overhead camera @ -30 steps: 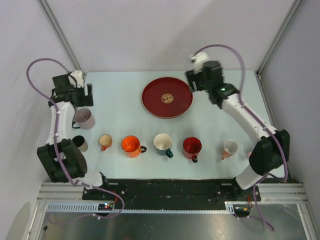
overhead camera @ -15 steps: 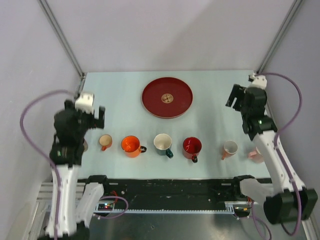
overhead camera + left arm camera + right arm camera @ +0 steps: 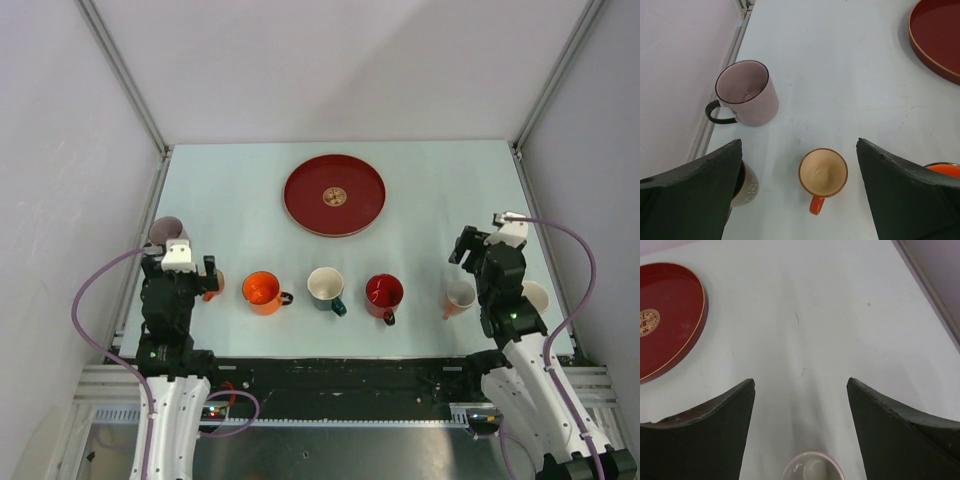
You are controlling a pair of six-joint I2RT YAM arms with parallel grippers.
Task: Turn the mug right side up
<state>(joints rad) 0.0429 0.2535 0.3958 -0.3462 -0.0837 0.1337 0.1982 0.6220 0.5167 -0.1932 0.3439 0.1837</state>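
Standing upright with its mouth facing up, the mauve mug [image 3: 746, 95] sits near the left edge of the desk [image 3: 850, 75], its black handle turned toward that edge. The left pincer [image 3: 798, 144] is apart from it, its fingers spread wide and gripping nothing above a small orange cup [image 3: 823, 172]. Near the right edge, the right pincer [image 3: 800, 381] hangs equally released over a pale mug [image 3: 812, 467], with the red tray [image 3: 665, 315] toward the far edge.
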